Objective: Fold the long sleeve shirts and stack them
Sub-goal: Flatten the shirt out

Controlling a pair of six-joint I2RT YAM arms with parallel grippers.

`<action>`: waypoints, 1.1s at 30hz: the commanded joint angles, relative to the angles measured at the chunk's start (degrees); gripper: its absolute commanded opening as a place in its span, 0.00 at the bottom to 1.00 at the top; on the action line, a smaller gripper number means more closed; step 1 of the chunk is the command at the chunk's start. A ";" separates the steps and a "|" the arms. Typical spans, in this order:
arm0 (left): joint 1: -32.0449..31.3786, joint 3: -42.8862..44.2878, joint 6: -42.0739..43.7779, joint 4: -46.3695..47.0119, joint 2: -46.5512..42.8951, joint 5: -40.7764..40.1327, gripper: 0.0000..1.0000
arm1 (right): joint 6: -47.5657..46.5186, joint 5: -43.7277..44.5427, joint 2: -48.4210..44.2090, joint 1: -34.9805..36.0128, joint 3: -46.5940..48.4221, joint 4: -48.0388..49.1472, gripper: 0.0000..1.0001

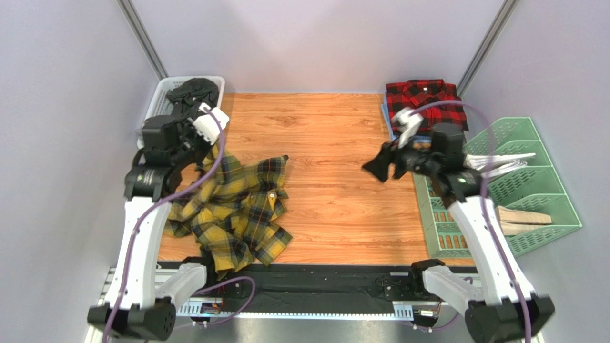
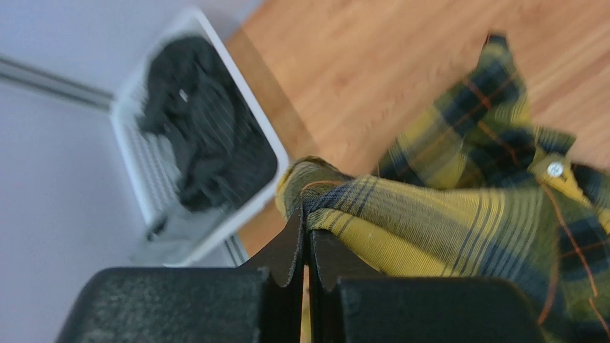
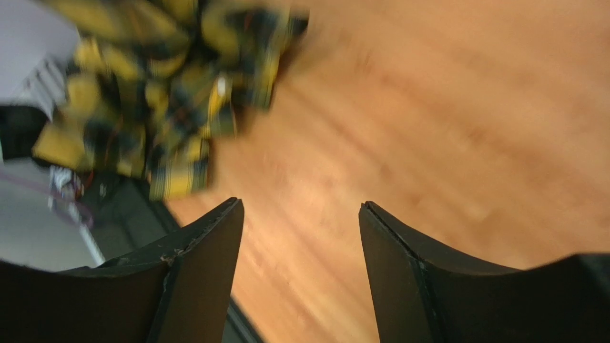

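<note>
The yellow plaid shirt (image 1: 236, 207) lies crumpled on the left of the wooden table, one part lifted toward my left gripper (image 1: 202, 153). In the left wrist view my left gripper (image 2: 308, 218) is shut on a fold of the yellow shirt (image 2: 444, 221). The red plaid shirt (image 1: 424, 100) lies folded at the back right corner. My right gripper (image 1: 377, 169) is open and empty above the table's middle right; in its wrist view the right gripper (image 3: 299, 207) hangs over bare wood, with the yellow shirt (image 3: 157, 93) blurred at the upper left.
A white basket (image 1: 161, 93) with dark clothes stands at the back left, also in the left wrist view (image 2: 236, 86). A green rack (image 1: 530, 186) stands on the right. Grey walls close in on the table.
</note>
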 commanded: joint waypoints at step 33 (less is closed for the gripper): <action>4.99 7.93 -9.91 -4.87 17.57 -6.36 0.00 | -28.06 30.61 54.31 44.91 9.48 22.26 0.00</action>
